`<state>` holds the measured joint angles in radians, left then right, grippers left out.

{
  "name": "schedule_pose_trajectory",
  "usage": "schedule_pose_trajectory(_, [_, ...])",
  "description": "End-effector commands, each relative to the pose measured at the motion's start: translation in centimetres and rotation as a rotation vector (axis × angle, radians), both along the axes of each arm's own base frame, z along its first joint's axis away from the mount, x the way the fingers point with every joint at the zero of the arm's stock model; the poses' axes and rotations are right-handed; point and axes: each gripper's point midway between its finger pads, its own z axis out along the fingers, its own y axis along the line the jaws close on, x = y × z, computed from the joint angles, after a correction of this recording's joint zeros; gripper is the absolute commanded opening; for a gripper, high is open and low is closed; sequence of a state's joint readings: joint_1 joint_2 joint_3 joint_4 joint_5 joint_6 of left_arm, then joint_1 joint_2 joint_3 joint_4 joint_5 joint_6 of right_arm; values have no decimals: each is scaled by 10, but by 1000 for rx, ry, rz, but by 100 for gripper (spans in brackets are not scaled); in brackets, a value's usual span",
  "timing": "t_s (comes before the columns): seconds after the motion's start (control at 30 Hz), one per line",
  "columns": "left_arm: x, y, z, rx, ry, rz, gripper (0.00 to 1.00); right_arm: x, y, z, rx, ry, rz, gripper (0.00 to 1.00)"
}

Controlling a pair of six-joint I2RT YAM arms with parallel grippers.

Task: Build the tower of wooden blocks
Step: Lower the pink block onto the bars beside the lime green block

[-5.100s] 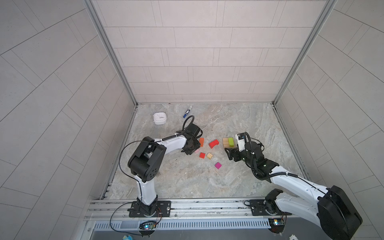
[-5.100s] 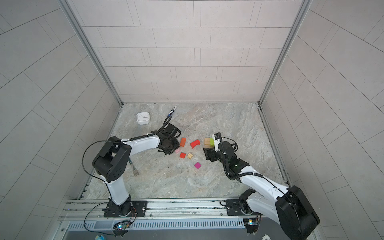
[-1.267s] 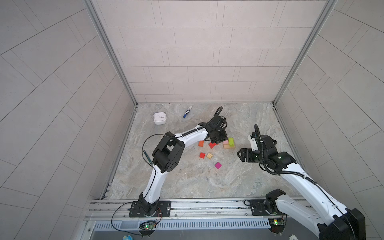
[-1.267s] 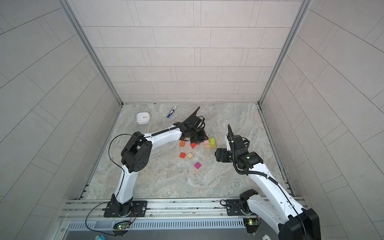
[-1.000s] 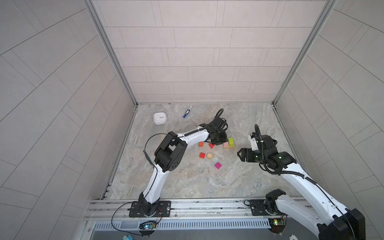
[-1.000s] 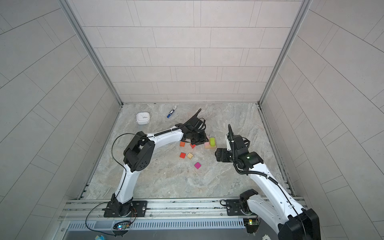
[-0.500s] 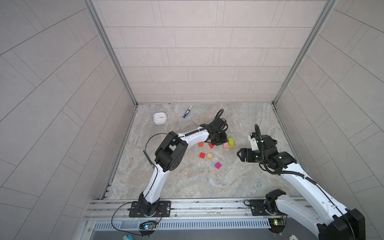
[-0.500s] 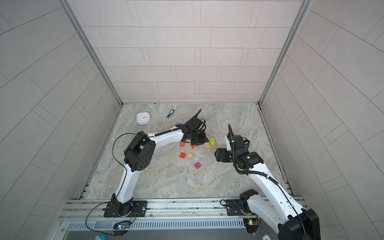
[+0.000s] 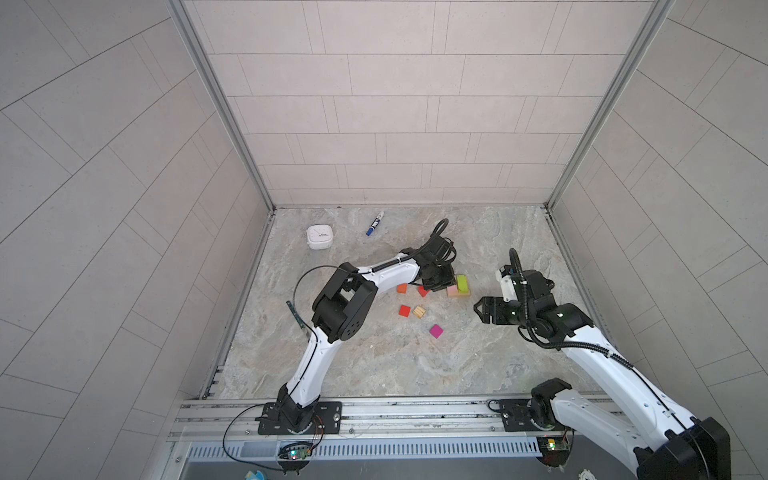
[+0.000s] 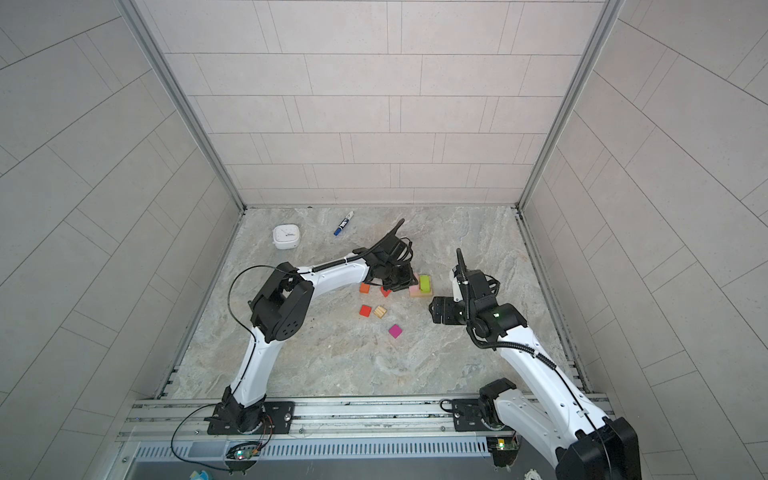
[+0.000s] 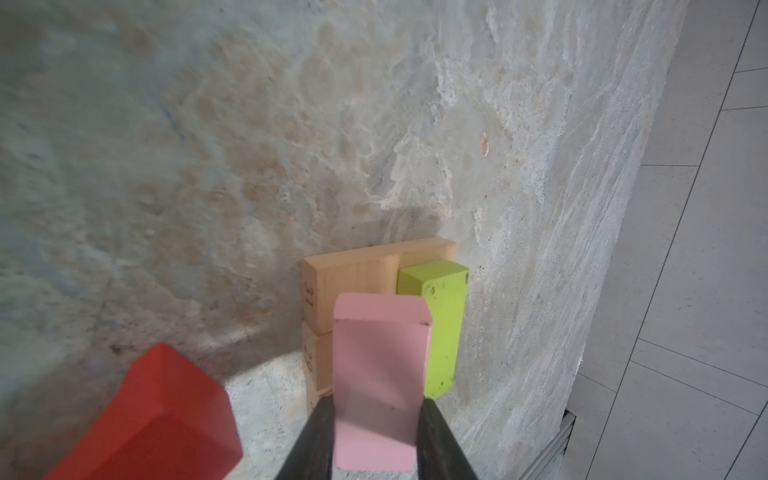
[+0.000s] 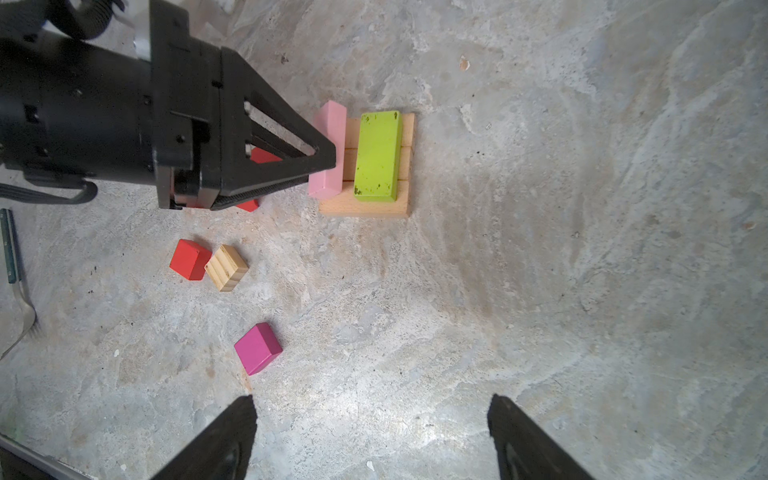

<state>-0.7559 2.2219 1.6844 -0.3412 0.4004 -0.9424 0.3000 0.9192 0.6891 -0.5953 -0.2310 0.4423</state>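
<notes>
Left gripper (image 11: pixel 376 405): jaws are pinching the pink bar (image 11: pixel 380 353), holding it at the edge of the tan bars (image 12: pixel 365 205) on the counter (image 12: pixel 540 291), just beside the lime bar (image 12: pixel 378 156). Right gripper (image 12: pixel 372 399): jaws are standing spread, empty, hovering above bare counter.

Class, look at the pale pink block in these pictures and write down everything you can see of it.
The pink bar is a long rectangular block, matte pale pink, apparently painted wood. The left gripper has its jaws shut around the bar's middle. The bar runs parallel to the lime bar, with a narrow gap between them, over the edge of the tan bars. Whether it rests on them cannot be told.
</notes>
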Motion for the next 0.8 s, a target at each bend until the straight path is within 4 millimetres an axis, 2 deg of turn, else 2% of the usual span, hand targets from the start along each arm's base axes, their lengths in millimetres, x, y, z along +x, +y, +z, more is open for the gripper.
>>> schedule_pose_trajectory(0.0, [5,-6,1,0,-23,-12,31,-1,0,2,0,-7,7,88])
schedule_pose_trajectory(0.77, [5,-5,-5,14,-17,-11,35,-1,1,0,5,-5,11,88])
